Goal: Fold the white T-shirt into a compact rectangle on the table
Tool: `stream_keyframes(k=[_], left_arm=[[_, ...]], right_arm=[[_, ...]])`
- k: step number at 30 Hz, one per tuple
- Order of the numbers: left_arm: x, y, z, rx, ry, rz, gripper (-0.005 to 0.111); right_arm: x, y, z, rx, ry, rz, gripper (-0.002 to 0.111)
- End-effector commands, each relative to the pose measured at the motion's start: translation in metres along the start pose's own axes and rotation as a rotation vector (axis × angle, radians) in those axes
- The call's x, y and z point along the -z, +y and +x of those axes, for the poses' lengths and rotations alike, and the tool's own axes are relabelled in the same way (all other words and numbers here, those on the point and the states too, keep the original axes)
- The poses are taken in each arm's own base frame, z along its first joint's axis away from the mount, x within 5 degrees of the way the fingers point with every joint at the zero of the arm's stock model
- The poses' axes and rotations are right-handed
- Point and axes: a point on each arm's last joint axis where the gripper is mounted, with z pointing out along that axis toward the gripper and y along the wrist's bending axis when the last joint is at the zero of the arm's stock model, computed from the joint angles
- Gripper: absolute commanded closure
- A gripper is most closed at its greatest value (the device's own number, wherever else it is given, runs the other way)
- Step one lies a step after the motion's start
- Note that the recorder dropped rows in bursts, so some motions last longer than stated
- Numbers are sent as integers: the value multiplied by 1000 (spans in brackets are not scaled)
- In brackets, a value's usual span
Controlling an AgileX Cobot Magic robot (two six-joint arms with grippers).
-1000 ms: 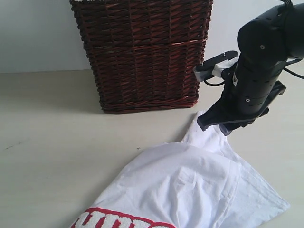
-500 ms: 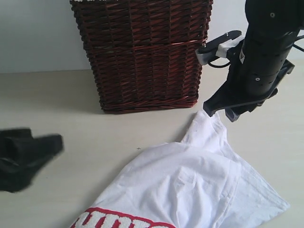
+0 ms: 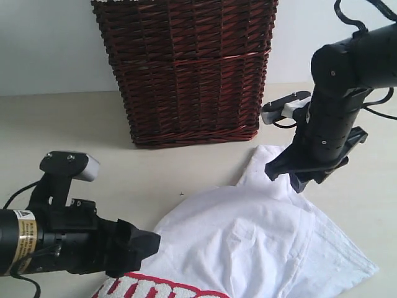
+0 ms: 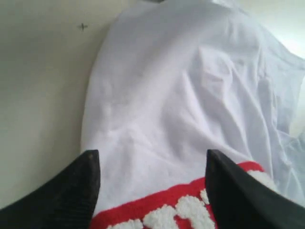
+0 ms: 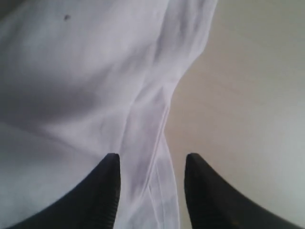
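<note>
Cream table (image 3: 68,127), wicker basket (image 3: 186,68) behind white T-shirt (image 3: 248,242)

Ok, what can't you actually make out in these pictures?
- white T-shirt lettering: exterior view, cut by bottom edge; left arm covers part.
- wicker basket rim: exterior view, cut by top edge.
- whether right gripper touches the shirt: right wrist view gives no depth.

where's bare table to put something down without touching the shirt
Bare table lies left of the wicker basket, down to the left gripper and its arm. A narrower strip runs right of the right gripper, past the white T-shirt edge. Crowded: the lower middle, where the shirt sits.
</note>
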Motion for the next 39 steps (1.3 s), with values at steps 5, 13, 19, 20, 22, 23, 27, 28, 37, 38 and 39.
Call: stream_keyframes(k=[5, 13, 19, 20, 22, 23, 27, 28, 37, 38, 39], left_arm=[[27, -1, -12, -53, -103, -69, 45], [34, -1, -11, -85, -117, -78, 45], [33, 3, -3, -83, -94, -89, 45], [33, 4, -2, -84, -89, -91, 45], [33, 5, 1, -87, -82, -96, 45], [33, 5, 1, -87, -79, -97, 45], [33, 4, 1, -101, -79, -92, 45], [33, 4, 1, -102, -79, -89, 45], [33, 2, 1, -143, -76, -68, 45], [33, 2, 1, -144, -77, -65, 45], [33, 1, 1, -144, -78, -61, 45]], right_arm=[[-43, 3, -7, 41, 20, -105, 89], [-31, 12, -10, 118, 81, -221, 108], [36, 7, -19, 152, -105, -199, 108], [51, 5, -18, 162, -147, -181, 108], [83, 0, -17, 173, -235, -145, 108], [99, -1, -15, 173, -280, -137, 108], [147, -8, -3, 157, -414, -76, 108], [157, -13, -1, 141, -442, -29, 108], [273, -39, 40, -32, -875, 220, 108], [279, -39, 44, -32, -902, 220, 108], [283, -39, 48, -32, -918, 229, 108]])
